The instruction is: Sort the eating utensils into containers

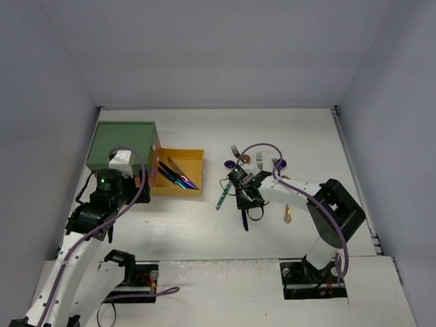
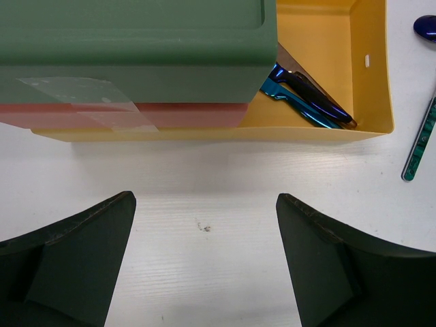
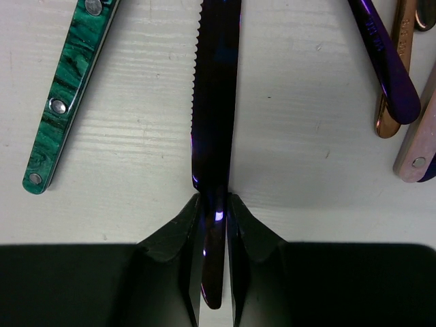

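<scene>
Gripping a dark purple knife point(image 3: 214, 102) where blade meets handle, the right pincer point(image 3: 214, 208) is clamped on it mid-desk point(image 3: 136, 150), with a green-handled utensil point(image 3: 65, 102) lying just left. Left pincer point(image 2: 204, 204) gapes wide, holding nothing, near the pulled-out yellow drawer point(image 2: 371, 102), which holds blue-dark knives point(image 2: 306, 102).

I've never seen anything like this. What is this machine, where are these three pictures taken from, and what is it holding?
It is two robot arms bolted to a white table. One picture looks down from above; the other two come from cameras on each wrist, so the dark shapes at the bottom are fingers. The left gripper is open and empty, facing a green box of drawers whose yellow drawer is pulled out with knives inside. The right gripper pinches a purple knife. A green-handled utensil and other cutlery lie nearby.
</scene>
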Controlling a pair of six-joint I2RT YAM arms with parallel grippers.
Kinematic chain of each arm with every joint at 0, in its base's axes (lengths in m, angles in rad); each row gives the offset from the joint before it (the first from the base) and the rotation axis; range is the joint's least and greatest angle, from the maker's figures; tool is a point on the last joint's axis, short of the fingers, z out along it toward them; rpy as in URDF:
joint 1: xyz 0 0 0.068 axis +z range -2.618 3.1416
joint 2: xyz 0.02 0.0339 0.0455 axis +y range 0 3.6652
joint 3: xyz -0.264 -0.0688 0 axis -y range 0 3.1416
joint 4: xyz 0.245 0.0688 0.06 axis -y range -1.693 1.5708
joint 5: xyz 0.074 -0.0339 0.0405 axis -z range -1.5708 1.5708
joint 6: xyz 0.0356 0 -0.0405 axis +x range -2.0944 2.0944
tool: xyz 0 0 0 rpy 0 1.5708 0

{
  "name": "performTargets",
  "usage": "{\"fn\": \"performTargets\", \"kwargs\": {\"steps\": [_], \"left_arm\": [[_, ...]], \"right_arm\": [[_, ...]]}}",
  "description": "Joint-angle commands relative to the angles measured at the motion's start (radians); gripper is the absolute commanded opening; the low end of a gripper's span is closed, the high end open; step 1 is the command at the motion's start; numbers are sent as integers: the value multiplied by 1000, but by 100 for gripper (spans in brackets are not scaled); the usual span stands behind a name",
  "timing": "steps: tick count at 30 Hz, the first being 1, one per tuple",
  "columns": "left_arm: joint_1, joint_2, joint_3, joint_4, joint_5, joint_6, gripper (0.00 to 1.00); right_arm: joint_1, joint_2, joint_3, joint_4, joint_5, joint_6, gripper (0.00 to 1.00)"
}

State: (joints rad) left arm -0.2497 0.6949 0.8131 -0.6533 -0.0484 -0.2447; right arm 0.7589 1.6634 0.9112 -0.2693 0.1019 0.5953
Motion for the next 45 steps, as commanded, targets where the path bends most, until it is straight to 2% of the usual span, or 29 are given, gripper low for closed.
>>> {"fn": "performTargets", "kwargs": {"steps": [1, 6, 13, 20, 24, 31, 39, 45], "left_arm": [[-4, -3, 12, 49, 4, -10, 82], [-3, -2, 12, 48, 3, -11, 82], [-4, 1, 14, 47, 2, -10, 82], [-3, 2, 14, 47, 1, -11, 82], [-3, 3, 14, 49, 3, -10, 82], [-3, -3, 14, 48, 1, -9, 82], [-5, -6, 12, 49, -2, -8, 82], [-5, -9, 12, 47, -4, -9, 82]], "right_arm": [[-10, 37, -60, -52, 16, -37, 0], [-3, -117, -59, -97, 10, -37, 0], [14, -289, 38, -270, 27, -35, 0], [17, -407, 80, -343, -26, -29, 0], [26, -426, 169, -346, -63, -76, 0], [44, -291, 491, -320, -48, -271, 0], [43, -2, 768, -166, -215, -549, 0], [46, 218, 922, -55, -273, -637, 0]]}}
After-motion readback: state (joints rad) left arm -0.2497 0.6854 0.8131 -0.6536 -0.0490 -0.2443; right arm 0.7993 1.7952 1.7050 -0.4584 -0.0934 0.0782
